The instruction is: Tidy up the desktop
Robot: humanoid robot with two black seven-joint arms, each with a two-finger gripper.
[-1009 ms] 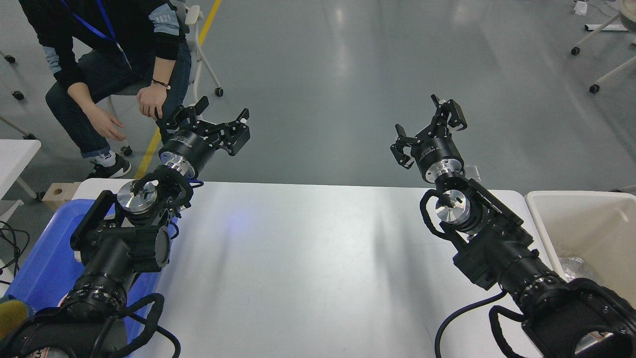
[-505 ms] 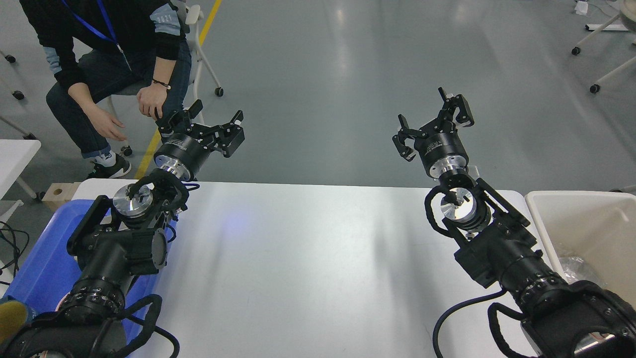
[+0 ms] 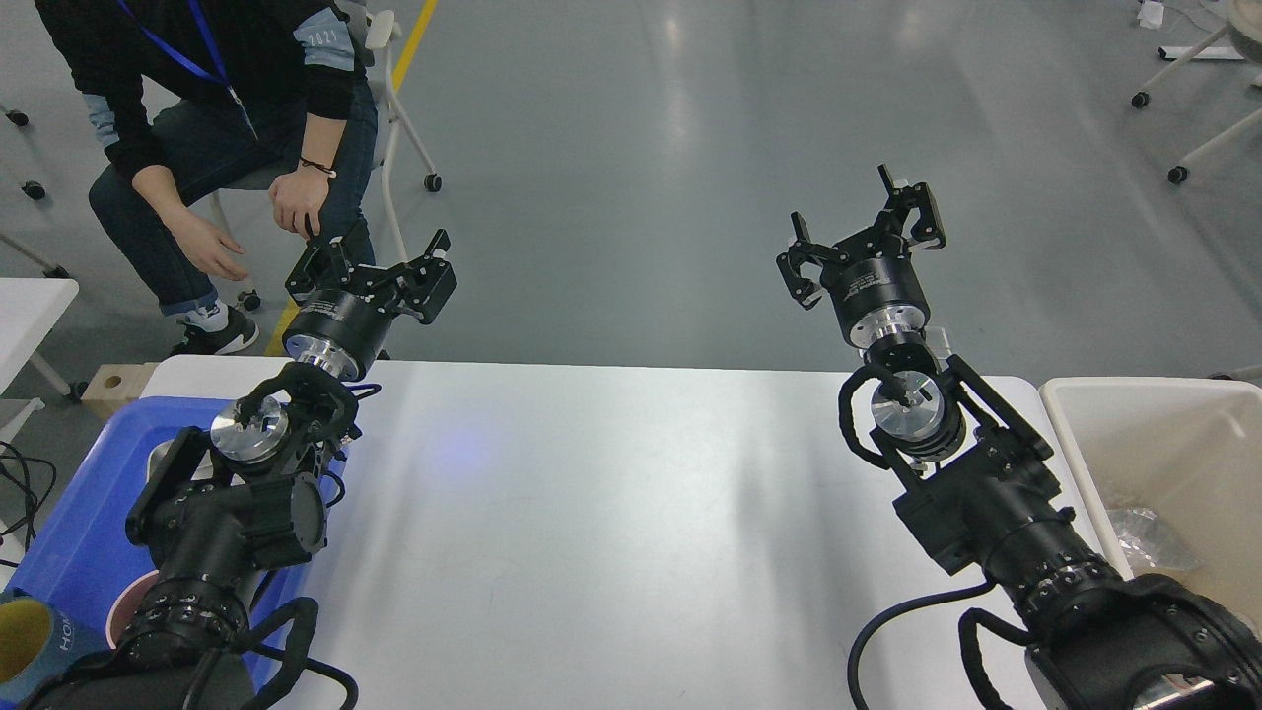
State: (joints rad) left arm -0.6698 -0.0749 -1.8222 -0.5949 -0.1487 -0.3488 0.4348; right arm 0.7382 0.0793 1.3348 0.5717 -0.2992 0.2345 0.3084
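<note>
1. Leftward since a second ago, the left gripper (image 3: 372,268) hangs spread beyond the desktop (image 3: 611,513)'s far edge.
2. Right gripper (image 3: 861,225), spread and empty, hangs there too.
3. I'd hold both high, clear of the desktop.

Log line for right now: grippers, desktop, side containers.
left gripper: open, empty | right gripper: open, empty | desktop: bare between arms | blue tray: left | cream bin: right

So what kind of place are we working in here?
Probably a robotics lab or test hall: grey polished floor with a yellow line, a seated person wearing a lanyard, and a white desktop flanked by a blue tray and cream bin.
</note>
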